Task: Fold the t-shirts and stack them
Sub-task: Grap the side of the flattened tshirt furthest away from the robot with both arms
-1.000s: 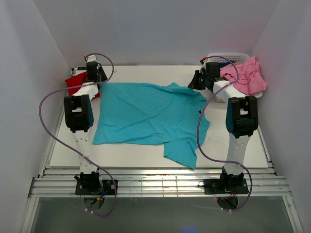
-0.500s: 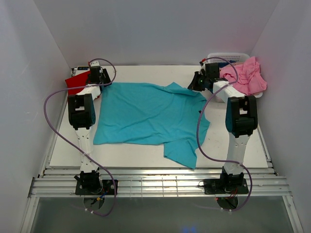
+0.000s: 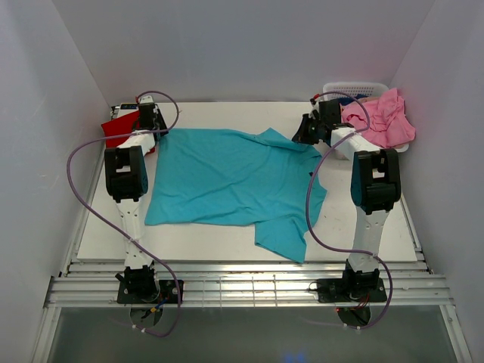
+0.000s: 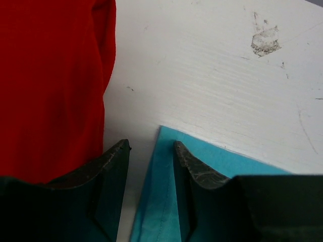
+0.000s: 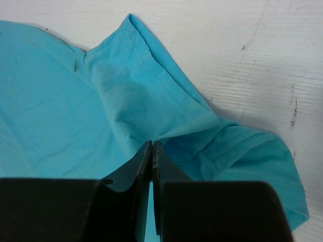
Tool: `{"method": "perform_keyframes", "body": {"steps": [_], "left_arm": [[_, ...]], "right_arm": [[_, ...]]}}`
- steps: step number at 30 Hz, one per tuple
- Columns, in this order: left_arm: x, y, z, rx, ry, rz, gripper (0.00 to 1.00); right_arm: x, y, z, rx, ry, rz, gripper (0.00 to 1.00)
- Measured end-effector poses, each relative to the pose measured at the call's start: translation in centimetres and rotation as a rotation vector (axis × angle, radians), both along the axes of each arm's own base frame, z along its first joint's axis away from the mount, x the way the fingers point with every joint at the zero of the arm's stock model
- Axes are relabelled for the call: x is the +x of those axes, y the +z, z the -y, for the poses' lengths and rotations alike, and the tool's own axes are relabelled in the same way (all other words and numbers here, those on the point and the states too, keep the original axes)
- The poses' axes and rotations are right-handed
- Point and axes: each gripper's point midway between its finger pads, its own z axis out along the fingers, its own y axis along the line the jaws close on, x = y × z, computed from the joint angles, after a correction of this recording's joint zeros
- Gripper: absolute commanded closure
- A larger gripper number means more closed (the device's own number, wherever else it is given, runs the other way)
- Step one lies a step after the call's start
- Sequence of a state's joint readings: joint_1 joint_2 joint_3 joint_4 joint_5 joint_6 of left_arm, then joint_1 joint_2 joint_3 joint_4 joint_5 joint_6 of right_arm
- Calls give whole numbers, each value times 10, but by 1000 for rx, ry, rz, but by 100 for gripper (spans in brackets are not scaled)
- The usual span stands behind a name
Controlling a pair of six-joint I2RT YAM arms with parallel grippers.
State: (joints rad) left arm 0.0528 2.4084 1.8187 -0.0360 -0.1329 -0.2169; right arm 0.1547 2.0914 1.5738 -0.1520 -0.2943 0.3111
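2 arms, same build: L arm, R arm. White link segs w/ boxy black joint housings; black bases. Purple cable loops along each arm, base to wrist. L fingers & R fingers: dark, matte, tapering to thin tips; L pads scuffed grey.

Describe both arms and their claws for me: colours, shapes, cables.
The left arm and right arm have white links with blocky black joint housings and black bases. A purple cable loops along each. The left claw and right claw have dark, tapering fingers; the left's tips look scuffed grey.
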Motion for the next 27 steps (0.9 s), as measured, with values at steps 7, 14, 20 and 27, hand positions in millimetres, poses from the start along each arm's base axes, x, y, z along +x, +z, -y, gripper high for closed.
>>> {"method": "perform_keyframes", "body": {"steps": [7,14,20,27], "left_arm": [[-2,-1,5,2,-18,-17,50],[-2,-1,10,15,-43,-24,50],[-2,-2,16,17,-63,-31,56],[-2,-2,32,26,-96,-45,77]], "right_arm": [[-4,-5,-1,-1,2,-14,92],[-4,-5,-2,-1,3,-15,92],[-5,-6,-2,-1,3,-17,92],[-5,-6,-2,-1,2,-17,92]]}}
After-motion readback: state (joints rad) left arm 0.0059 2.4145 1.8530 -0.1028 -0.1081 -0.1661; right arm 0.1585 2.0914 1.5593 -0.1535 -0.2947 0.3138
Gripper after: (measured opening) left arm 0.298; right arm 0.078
